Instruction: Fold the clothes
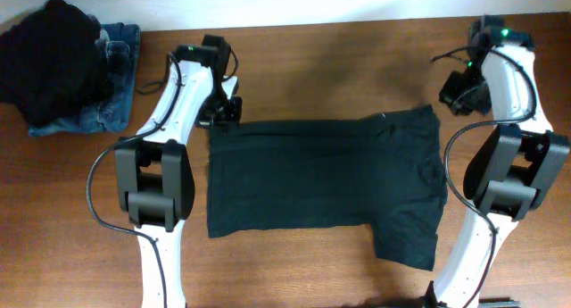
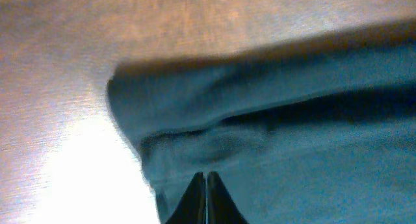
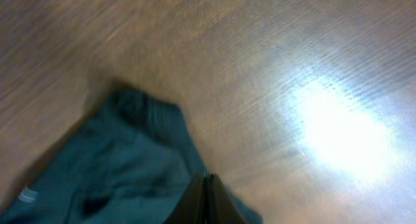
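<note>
T-shirt [image 1: 321, 178]: one, thin blackish-green cloth, roughly rectangular, flat mid-frame on wood table [image 1: 339, 58].
Two grippers, fingers closed: left gripper [image 2: 205, 177] at its upper-left corner, right gripper [image 3: 207, 178] off its upper-right; one denim jeans [image 1: 111, 107] upper left.

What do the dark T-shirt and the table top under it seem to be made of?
T-shirt: thin, soft cloth with a matte finish, probably cotton jersey. It lies limp and flat, and puckers into small folds in the left wrist view.
Table top: wood or wood-look laminate, I cannot tell which, and fairly glossy. It shows streaky brown grain and bright lamp glare in both wrist views.
</note>
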You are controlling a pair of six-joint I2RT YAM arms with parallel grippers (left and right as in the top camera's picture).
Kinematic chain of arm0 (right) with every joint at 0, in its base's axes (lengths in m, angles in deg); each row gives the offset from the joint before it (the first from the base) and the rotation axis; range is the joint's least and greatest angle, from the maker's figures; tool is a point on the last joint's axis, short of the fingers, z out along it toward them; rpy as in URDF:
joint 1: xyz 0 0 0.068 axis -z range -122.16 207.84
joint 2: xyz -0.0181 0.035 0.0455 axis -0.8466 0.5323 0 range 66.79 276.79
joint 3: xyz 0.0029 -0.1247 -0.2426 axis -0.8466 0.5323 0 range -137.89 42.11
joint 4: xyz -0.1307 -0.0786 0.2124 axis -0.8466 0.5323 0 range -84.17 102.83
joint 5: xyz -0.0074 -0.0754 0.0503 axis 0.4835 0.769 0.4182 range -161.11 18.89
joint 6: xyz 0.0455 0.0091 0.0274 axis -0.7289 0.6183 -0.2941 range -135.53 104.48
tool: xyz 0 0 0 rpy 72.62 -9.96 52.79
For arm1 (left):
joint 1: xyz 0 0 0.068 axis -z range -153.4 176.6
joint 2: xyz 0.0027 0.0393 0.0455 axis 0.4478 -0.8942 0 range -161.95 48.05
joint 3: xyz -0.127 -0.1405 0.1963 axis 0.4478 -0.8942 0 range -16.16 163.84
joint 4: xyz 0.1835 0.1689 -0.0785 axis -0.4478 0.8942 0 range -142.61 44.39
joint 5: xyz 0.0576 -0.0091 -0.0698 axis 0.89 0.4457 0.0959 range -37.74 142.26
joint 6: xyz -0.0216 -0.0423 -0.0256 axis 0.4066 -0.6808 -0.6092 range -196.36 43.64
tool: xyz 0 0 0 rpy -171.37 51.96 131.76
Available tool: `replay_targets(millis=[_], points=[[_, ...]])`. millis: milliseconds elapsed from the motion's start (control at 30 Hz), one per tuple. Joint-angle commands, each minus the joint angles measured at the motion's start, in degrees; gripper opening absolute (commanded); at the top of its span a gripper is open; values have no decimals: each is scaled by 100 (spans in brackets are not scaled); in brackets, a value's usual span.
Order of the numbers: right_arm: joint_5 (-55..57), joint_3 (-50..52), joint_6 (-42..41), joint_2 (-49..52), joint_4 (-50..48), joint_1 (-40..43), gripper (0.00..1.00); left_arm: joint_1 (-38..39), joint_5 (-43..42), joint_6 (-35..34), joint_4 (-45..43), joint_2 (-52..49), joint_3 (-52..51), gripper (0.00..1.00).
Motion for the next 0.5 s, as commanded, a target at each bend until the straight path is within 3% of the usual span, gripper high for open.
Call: replay_targets(millis=[0, 167, 267, 467], points=[[83, -605, 52, 17, 466, 9, 4, -24, 79, 87, 496, 4, 586, 11], [-199, -1113, 177, 17, 1408, 7, 14, -24, 79, 87, 1104, 4, 957, 46], [-708, -1150, 782, 17, 1818, 7, 28, -24, 79, 87, 1211, 4, 973, 67], [-1185, -1108, 1113, 9, 1967, -24, 49, -24, 81, 87, 1499, 4, 973, 82]])
